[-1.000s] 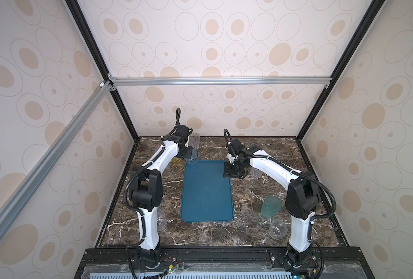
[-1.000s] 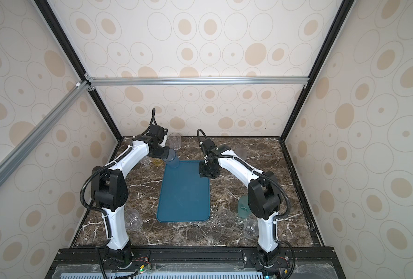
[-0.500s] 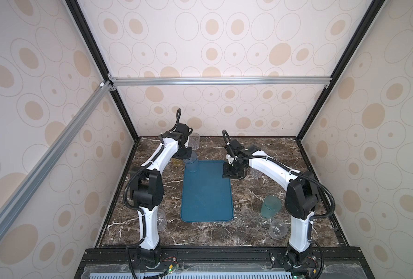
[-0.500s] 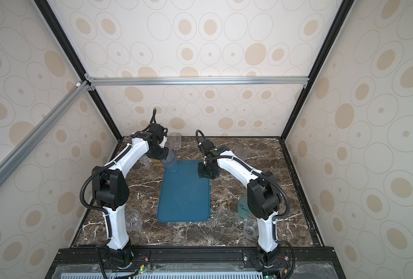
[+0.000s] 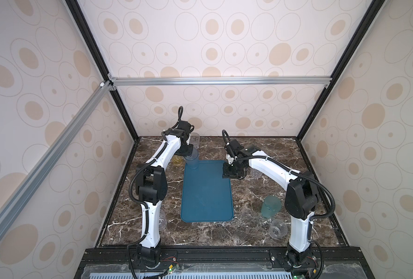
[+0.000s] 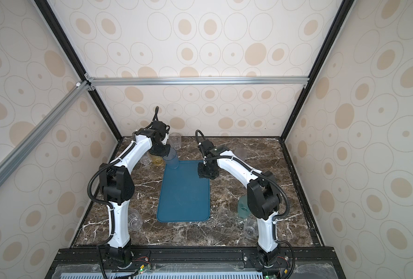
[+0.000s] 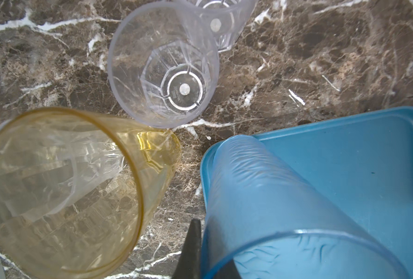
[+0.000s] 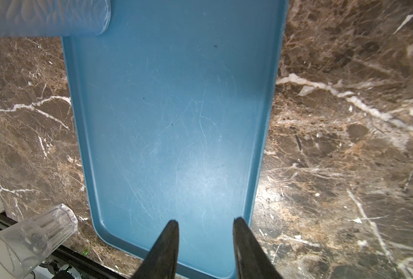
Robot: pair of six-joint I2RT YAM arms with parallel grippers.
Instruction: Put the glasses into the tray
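The teal-blue tray (image 5: 206, 193) (image 6: 183, 193) lies flat in the middle of the marble table. My left gripper (image 5: 187, 152) (image 6: 164, 151) (image 7: 204, 244) is shut on the rim wall of a frosted blue glass (image 5: 193, 161) (image 6: 172, 160) (image 7: 273, 205). One finger is outside the glass and one inside. The glass is tilted, with its base over the tray's (image 7: 369, 157) far left corner. My right gripper (image 5: 232, 174) (image 6: 206, 174) (image 8: 204, 222) is open and holds nothing above the tray's (image 8: 171, 120) far right corner. The blue glass (image 8: 43, 17) also shows in the right wrist view.
A yellow glass (image 7: 67, 193) (image 6: 158, 160) and clear glasses (image 7: 163, 65) (image 5: 195, 140) stand beside the tray's far left corner. A pale grey glass (image 6: 240, 153) is at the far right. A teal-green glass (image 5: 269, 206) and a clear one (image 5: 276, 229) are by the right arm's base. Another clear glass (image 6: 134, 218) is by the left base.
My left gripper has carried the blue glass a short way toward the tray's far left corner. The right gripper has hardly moved and stays open.
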